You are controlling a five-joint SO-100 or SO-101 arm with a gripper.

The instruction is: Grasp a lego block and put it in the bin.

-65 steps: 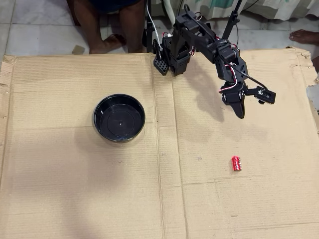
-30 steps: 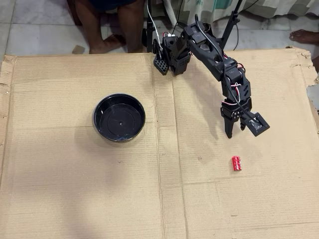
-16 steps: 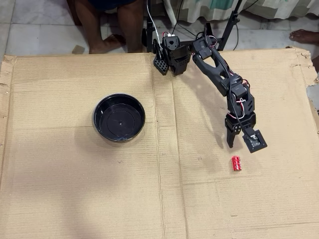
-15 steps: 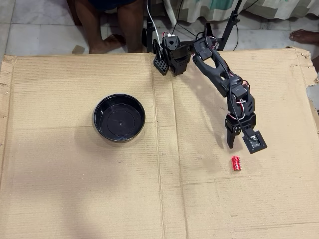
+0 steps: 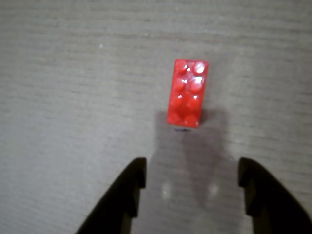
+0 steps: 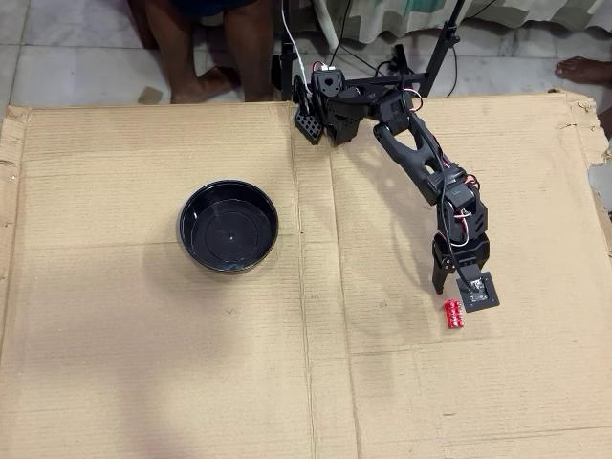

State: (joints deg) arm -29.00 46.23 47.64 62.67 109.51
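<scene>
The lego block (image 6: 453, 314) is a small red studded brick lying flat on the cardboard at the right, in the overhead view. My gripper (image 6: 459, 292) hangs just above it, open, its fingers not yet around the brick. In the wrist view the lego block (image 5: 187, 92) lies lengthwise just ahead of my open gripper (image 5: 192, 173), with two dark fingertips (image 5: 135, 176) low in the frame and nothing between them. The bin (image 6: 229, 228), a round black bowl, stands empty far to the left in the overhead view.
A large cardboard sheet (image 6: 143, 363) covers the table. The arm's base (image 6: 320, 105) is mounted at its far edge. A person's legs (image 6: 206, 48) stand behind it, and a bare foot (image 6: 583, 69) shows at the top right.
The arm has stretched out and down toward the red brick. The gripper has moved from mid-right to right above the brick, with its fingers spread.
</scene>
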